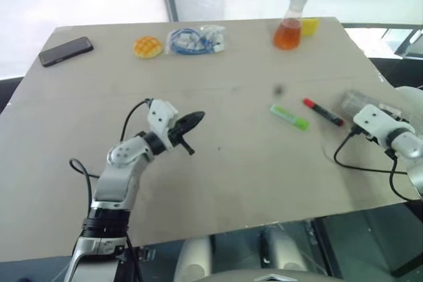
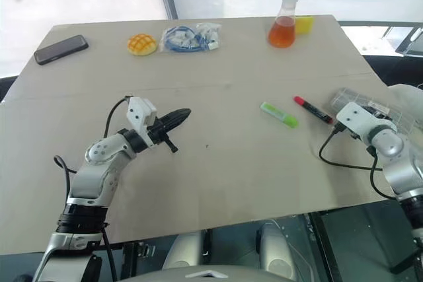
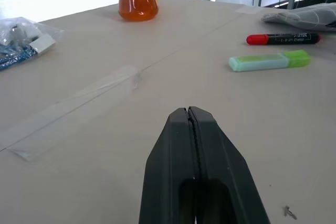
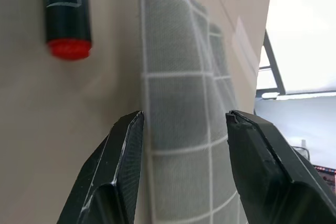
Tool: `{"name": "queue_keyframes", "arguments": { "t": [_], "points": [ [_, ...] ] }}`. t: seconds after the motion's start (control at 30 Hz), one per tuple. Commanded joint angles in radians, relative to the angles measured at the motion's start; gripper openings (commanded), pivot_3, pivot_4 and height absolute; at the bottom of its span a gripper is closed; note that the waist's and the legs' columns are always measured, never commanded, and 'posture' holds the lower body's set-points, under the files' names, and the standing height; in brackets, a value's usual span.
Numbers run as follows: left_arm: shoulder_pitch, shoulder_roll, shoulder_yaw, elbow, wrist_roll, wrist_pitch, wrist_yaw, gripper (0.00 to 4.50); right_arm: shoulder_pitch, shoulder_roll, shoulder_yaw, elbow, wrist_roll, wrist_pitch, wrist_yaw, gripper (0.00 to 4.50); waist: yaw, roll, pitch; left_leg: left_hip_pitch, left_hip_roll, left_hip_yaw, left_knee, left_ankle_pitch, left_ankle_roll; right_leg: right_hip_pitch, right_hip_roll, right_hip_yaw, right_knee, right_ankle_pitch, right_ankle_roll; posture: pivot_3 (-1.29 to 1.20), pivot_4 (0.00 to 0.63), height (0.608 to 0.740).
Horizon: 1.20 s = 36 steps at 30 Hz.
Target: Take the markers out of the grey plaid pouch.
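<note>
The grey plaid pouch (image 4: 178, 77) lies flat near the table's right edge, partly behind my right wrist in the head views (image 1: 357, 102). My right gripper (image 4: 184, 119) hovers over it, open, one finger on each side of the pouch's width. Just left of the pouch, the red marker (image 1: 322, 111) and the light green marker (image 1: 289, 117) rest on the bare table. My left gripper (image 1: 192, 121) is shut on nothing, held level above the table's middle and pointing toward the markers.
Along the far edge sit a black phone (image 1: 66, 51), a yellow bun-shaped thing (image 1: 147, 47), a clear bag of blue cables (image 1: 195, 39), a flask of orange liquid (image 1: 289, 28) and a yellow block (image 1: 309, 26). A black cable (image 1: 350, 160) loops from my right wrist.
</note>
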State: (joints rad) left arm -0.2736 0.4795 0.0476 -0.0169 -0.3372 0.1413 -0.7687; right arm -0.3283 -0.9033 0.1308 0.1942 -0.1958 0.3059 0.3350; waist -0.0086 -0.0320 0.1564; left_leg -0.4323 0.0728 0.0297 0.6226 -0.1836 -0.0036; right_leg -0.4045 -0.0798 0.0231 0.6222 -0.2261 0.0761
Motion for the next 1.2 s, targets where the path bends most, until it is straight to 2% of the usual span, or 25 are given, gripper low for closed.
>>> {"name": "queue_keyframes", "arguments": {
  "t": [0.03, 0.07, 0.17, 0.27, 0.3, 0.4, 0.53, 0.6, 0.7, 0.77, 0.8, 0.83, 0.87, 0.9, 1.0, 1.1, 1.2],
  "points": [
    [-0.004, 0.004, 0.005, -0.038, 0.0, -0.011, -0.003, 0.0, -0.057, 0.021, 0.027, 0.112, -0.083, -0.057, -0.037, 2.5, 0.0, 0.0, 0.0, 0.0, 0.0, 0.0, 0.0, 0.0, 0.0, 0.0, 0.0, 0.0, 0.0, 0.0, 0.0, 0.0, 0.15, 0.74],
    [-0.003, 0.004, 0.004, -0.038, 0.001, -0.012, -0.003, 0.0, -0.071, 0.03, 0.031, 0.149, -0.092, -0.066, -0.038, 2.5, 0.0, 0.0, 0.0, 0.0, 0.0, 0.0, 0.0, 0.0, 0.0, 0.0, 0.0, 0.0, 0.0, 0.0, 0.0, 0.0, 0.15, 0.74],
    [0.001, 0.004, 0.002, -0.039, 0.003, -0.014, -0.004, 0.0, -0.088, 0.038, 0.031, 0.22, -0.117, -0.107, -0.05, 1.81, 0.001, 0.0, 0.0, 0.0, 0.0, 0.0, 0.0, 0.0, 0.0, 0.001, 0.0, 0.0, 0.0, 0.0, 0.0, 0.0, 0.15, 0.74],
    [0.002, 0.002, 0.007, -0.036, -0.003, -0.011, 0.0, 0.0, -0.066, 0.026, -0.001, 0.174, -0.113, -0.124, -0.04, 0.3, 0.0, 0.0, 0.0, 0.0, 0.0, 0.0, 0.0, 0.0, 0.0, 0.001, 0.0, 0.0, 0.0, 0.0, 0.001, 0.0, 0.15, 0.74],
    [0.002, 0.0, 0.009, -0.036, -0.008, -0.006, 0.0, 0.0, -0.051, 0.019, -0.021, 0.136, -0.107, -0.127, -0.037, 0.04, -0.001, 0.0, 0.0, 0.0, 0.0, 0.0, 0.0, 0.0, 0.0, 0.001, 0.0, 0.0, 0.0, 0.001, 0.001, 0.0, 0.15, 0.74],
    [0.0, -0.01, 0.012, -0.041, -0.04, 0.035, 0.001, 0.0, -0.002, 0.002, -0.082, -0.009, -0.076, -0.163, -0.011, 0.04, 0.0, 0.0, 0.0, 0.0, 0.0, 0.0, 0.0, 0.0, 0.0, 0.001, 0.0, 0.0, 0.0, 0.002, 0.003, 0.0, 0.15, 0.74],
    [-0.013, -0.019, 0.031, -0.083, -0.166, 0.201, -0.013, 0.0, 0.053, 0.013, -0.158, -0.274, 0.001, -0.239, 0.05, 0.04, -0.003, 0.0, 0.0, 0.0, 0.0, 0.0, 0.0, 0.0, 0.0, 0.001, 0.0, 0.0, 0.001, 0.002, 0.003, 0.0, 0.15, 0.74],
    [-0.02, -0.01, 0.051, -0.121, -0.266, 0.307, -0.034, 0.0, 0.06, 0.032, -0.158, -0.411, 0.029, -0.235, 0.087, 0.04, -0.006, 0.0, 0.0, 0.001, 0.0, 0.0, 0.001, 0.0, 0.0, 0.001, 0.0, 0.0, 0.002, 0.002, 0.004, 0.0, 0.15, 0.74],
    [-0.046, 0.007, 0.079, -0.125, -0.322, 0.358, -0.053, 0.0, 0.043, 0.081, -0.12, -0.56, 0.07, -0.191, 0.142, 0.04, -0.004, 0.0, 0.0, 0.001, 0.001, -0.003, 0.001, 0.0, 0.0, 0.001, 0.002, -0.001, 0.003, 0.001, 0.004, 0.0, 0.15, 0.74],
    [-0.066, 0.019, 0.071, -0.115, -0.28, 0.302, -0.067, 0.52, 0.018, 0.112, -0.076, -0.608, 0.056, -0.176, 0.169, 0.0, -0.002, 0.0, 0.0, 0.001, 0.001, -0.004, 0.002, 0.0, 0.0, 0.001, 0.002, -0.002, 0.003, 0.001, 0.002, 0.0, 0.15, 0.74],
    [-0.081, 0.009, 0.071, -0.118, -0.272, 0.294, -0.047, 1.09, 0.0, 0.128, -0.051, -0.614, 0.036, -0.175, 0.173, 0.0, 0.0, 0.0, 0.0, 0.001, 0.001, -0.004, 0.003, 0.0, 0.0, 0.002, 0.002, -0.002, 0.003, 0.0, 0.001, 0.0, 0.15, 0.74],
    [-0.095, -0.003, 0.08, -0.128, -0.309, 0.339, -0.028, 1.24, -0.017, 0.131, -0.025, -0.611, 0.009, -0.197, 0.181, 0.0, 0.005, 0.0, 0.0, 0.001, 0.001, -0.005, 0.003, 0.0, 0.0, 0.002, 0.002, -0.002, 0.003, 0.0, 0.0, 0.0, 0.15, 0.74],
    [-0.105, -0.01, 0.093, -0.142, -0.375, 0.414, -0.013, 1.72, -0.03, 0.132, -0.005, -0.606, -0.013, -0.217, 0.184, 0.0, 0.005, 0.0, 0.0, 0.0, 0.0, -0.005, 0.006, 0.0, 0.0, 0.004, 0.001, -0.002, 0.002, -0.001, -0.001, 0.0, 0.15, 0.74],
    [-0.11, -0.015, 0.119, -0.16, -0.517, 0.558, 0.024, 1.89, -0.048, 0.136, 0.022, -0.59, -0.05, -0.247, 0.182, 0.0, 0.006, 0.0, 0.0, -0.001, -0.001, -0.005, 0.007, 0.0, 0.0, 0.004, 0.001, -0.001, 0.002, -0.001, -0.001, 0.0, 0.15, 0.74],
    [-0.113, -0.02, 0.19, -0.137, -0.941, 0.884, 0.197, 1.89, -0.083, 0.136, 0.087, -0.54, -0.149, -0.359, 0.167, 0.0, -0.002, 0.0, 0.0, 0.0, 0.0, -0.006, 0.008, 0.0, 0.0, 0.005, 0.002, -0.001, 0.003, -0.001, 0.0, 0.0, 0.15, 0.74],
    [-0.121, -0.019, 0.204, -0.075, -1.233, 0.989, 0.434, 1.89, -0.089, 0.135, 0.115, -0.504, -0.212, -0.475, 0.146, 0.0, -0.001, 0.0, 0.0, 0.0, 0.0, -0.008, 0.007, 0.0, 0.0, 0.006, 0.002, -0.003, 0.003, 0.0, 0.001, 0.0, 0.15, 0.74],
    [-0.138, -0.041, 0.185, -0.029, -1.472, 0.947, 0.676, 1.89, -0.082, 0.13, 0.129, -0.474, -0.273, -0.576, 0.119, 0.0, -0.001, 0.0, 0.0, 0.0, 0.0, -0.008, 0.007, 0.0, 0.0, 0.006, 0.002, -0.002, 0.003, 0.001, 0.002, 0.0, 0.15, 0.74]
  ]
}}
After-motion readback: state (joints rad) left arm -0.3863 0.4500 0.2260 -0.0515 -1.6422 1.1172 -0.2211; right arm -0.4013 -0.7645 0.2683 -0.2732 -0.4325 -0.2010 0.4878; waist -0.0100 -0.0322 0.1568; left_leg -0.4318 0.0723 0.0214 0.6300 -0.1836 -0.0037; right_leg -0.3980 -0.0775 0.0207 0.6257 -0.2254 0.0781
